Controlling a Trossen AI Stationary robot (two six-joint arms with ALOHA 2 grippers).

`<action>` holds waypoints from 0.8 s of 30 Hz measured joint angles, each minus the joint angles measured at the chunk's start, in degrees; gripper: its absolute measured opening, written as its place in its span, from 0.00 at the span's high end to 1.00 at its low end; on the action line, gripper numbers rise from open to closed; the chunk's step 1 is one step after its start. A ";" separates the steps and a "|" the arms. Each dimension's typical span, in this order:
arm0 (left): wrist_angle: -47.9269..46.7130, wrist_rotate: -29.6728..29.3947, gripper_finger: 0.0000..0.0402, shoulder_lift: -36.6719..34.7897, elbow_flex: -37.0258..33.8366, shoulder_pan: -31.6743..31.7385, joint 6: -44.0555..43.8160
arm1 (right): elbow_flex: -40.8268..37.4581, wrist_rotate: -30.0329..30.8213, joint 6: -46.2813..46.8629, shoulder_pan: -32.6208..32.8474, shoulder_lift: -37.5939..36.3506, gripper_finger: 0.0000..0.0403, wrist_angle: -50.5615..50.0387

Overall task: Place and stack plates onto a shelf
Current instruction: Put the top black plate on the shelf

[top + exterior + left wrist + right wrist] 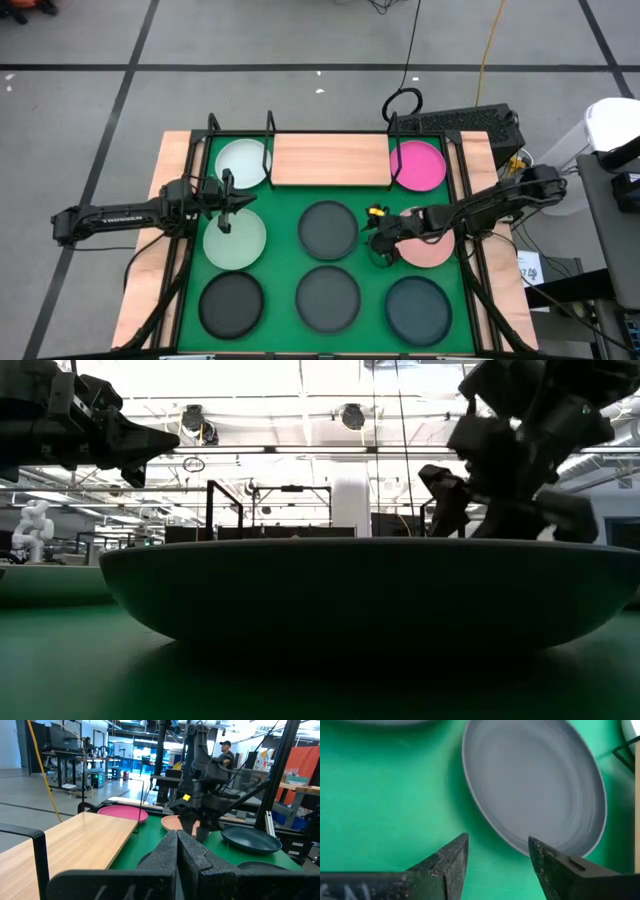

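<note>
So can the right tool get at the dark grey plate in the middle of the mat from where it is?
Probably yes. The right tool hangs open just beside the centre grey plate, with the plate's rim right ahead of its fingers and only bare green mat between. The pink plate lies behind it, out of the way.

dark plate fills centre, resting on green mat | my left hand hangs at 10 o'clock | my right hand at 2 o'clock, above plate rim
</note>
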 joint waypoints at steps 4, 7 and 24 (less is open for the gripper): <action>0.01 -0.01 0.99 -0.01 0.00 0.00 -0.02 | 0.00 1.20 -3.66 0.06 4.08 0.54 5.25; 0.00 0.00 0.99 0.00 0.00 0.00 -0.02 | 0.01 1.28 -7.03 0.21 7.37 0.54 9.24; 0.00 -0.02 0.99 -0.02 0.00 0.00 -0.02 | 0.07 1.42 -11.48 0.30 12.00 0.97 14.15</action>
